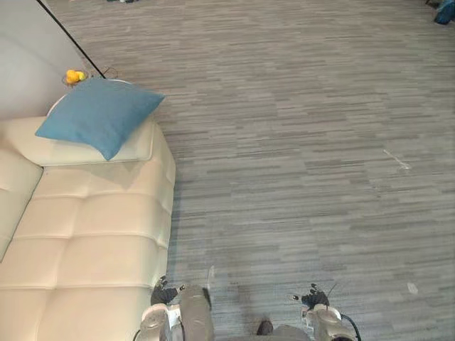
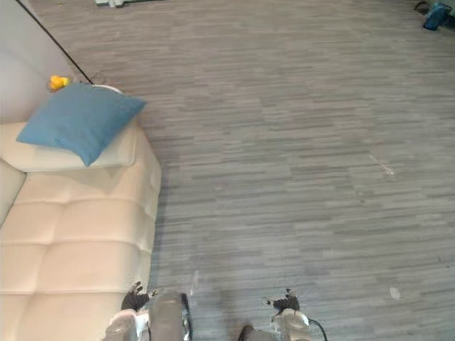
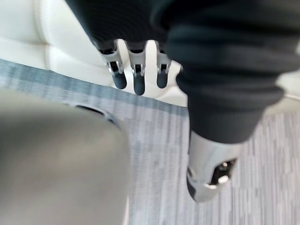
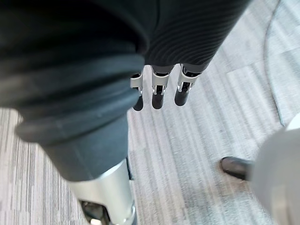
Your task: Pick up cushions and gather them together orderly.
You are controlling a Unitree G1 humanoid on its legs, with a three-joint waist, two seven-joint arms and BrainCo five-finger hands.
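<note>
A blue square cushion (image 1: pixel 98 115) lies tilted on the far armrest of a cream leather sofa (image 1: pixel 85 234) at the left. Both hands hang low, far from the cushion. My left hand (image 1: pixel 164 293) is beside the sofa's front edge; in its wrist view its fingers (image 3: pixel 136 80) point straight at the sofa's edge and hold nothing. My right hand (image 1: pixel 313 296) hangs over the grey carpet, and its straight fingers (image 4: pixel 157 94) are also empty.
A small yellow object (image 1: pixel 74 75) sits on a round stand behind the sofa's armrest, by the wall. A thin black line (image 1: pixel 71 37) runs diagonally along the wall. A blue item (image 1: pixel 445 13) lies at the far right. Grey striped carpet (image 1: pixel 298 142) stretches ahead.
</note>
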